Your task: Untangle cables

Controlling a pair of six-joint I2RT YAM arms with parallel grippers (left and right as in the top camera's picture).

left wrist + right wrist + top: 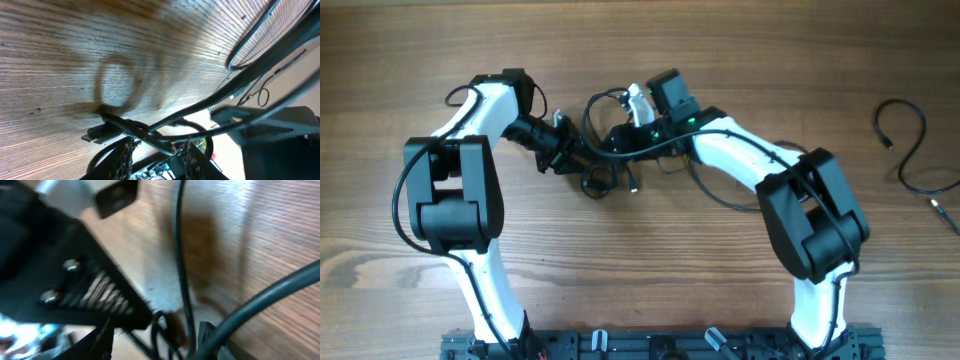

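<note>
Arms are working the separation step: left end effector (156, 147) is straddling the cables (125, 123) part-open, grip unconfirmed; right end effector (157, 332), at its three o'clock, unreadable; gentle opposed pulling is looking necessary next.

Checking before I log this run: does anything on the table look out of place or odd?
One cable lies alone in a loose curl near the right edge of the table, well apart from the tangled cables between the left gripper and right gripper. Nothing looks damaged or spilled.
</note>
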